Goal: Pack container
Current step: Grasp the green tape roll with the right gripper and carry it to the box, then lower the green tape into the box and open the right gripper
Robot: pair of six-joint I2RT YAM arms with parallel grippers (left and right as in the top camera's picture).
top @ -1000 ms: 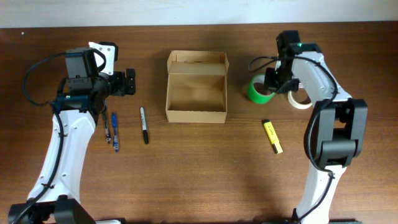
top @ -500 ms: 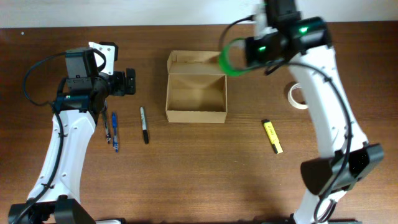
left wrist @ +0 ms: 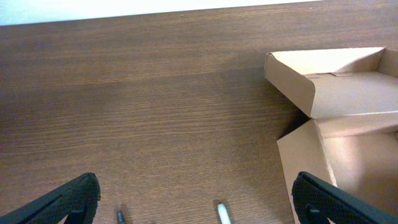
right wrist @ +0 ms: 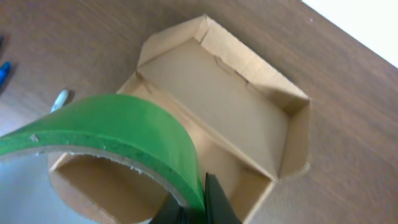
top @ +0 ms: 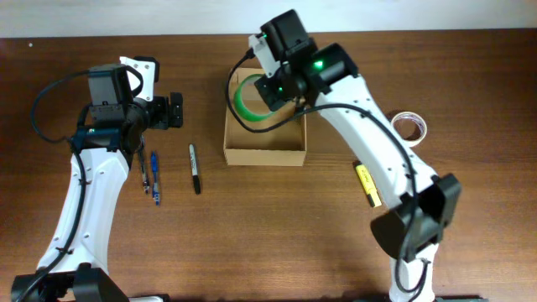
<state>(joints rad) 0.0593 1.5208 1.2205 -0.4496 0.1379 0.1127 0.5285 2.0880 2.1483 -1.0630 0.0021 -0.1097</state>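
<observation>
Tape roll (right wrist: 118, 121), green, pinched through its wall by the right fingers (right wrist: 216, 202), hangs over the open container (right wrist: 249, 106). Judged best: lower it level, inside the walls and clear of the rim, before letting go. Container: plain tan cardboard, flap lid folded back, mid-tabletop (top: 252, 235). Left fingers (left wrist: 68, 199): spread wide, empty.

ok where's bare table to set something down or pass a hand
Freest: the strip of table in front of the box, between black marker and yellow highlighter. A narrow lane separates marker and box. Crowded: blue pens beside the marker, and over the box, where the right gripper holds the green tape.
</observation>
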